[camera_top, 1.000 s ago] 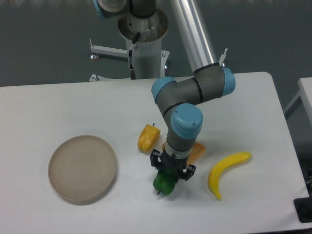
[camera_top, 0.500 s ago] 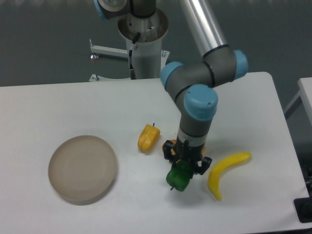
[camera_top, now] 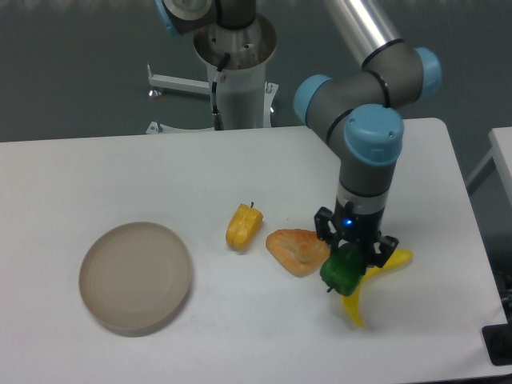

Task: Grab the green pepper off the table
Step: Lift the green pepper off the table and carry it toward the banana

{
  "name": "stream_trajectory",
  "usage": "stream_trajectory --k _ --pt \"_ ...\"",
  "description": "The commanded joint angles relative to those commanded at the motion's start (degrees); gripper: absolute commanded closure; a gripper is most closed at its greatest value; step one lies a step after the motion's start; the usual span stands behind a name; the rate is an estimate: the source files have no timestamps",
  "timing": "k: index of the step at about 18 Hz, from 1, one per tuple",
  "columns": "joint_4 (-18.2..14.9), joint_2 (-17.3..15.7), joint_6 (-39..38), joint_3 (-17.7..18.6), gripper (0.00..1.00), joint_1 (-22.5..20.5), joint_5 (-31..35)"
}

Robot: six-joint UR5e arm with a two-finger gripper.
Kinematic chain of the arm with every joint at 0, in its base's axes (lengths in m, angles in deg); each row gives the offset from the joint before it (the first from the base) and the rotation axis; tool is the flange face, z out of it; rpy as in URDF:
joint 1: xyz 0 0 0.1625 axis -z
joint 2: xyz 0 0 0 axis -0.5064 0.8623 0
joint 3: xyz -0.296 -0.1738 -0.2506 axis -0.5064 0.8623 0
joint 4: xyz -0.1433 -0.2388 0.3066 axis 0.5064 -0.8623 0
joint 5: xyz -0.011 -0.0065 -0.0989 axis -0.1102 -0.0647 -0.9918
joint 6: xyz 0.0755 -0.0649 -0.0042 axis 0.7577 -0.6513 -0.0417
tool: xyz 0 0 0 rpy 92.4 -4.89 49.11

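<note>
A: Left to right, what's on the table (camera_top: 96, 168)?

B: A round beige plate (camera_top: 135, 277), a yellow pepper (camera_top: 242, 226), an orange slice-like piece (camera_top: 298, 250), then the tool (camera_top: 352, 254) clamped on the green pepper (camera_top: 341, 270), just above the banana (camera_top: 370, 280).

A: Is the pepper off the surface?

B: It looks lifted, hanging under the fingers over the banana's upper half.

A: How will it handle?

B: I'd judge it light and fairly stiff, but glossy and lumpy, so it may slip or twist. Gripping across the broad upper body, near the shoulders, seems safest; the stem points down here.
</note>
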Motion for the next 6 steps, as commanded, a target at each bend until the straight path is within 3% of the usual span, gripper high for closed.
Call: stream_trajectory --k 6 --pt "0.1 0.1 0.5 -0.4 0.58 -0.4 0.0"
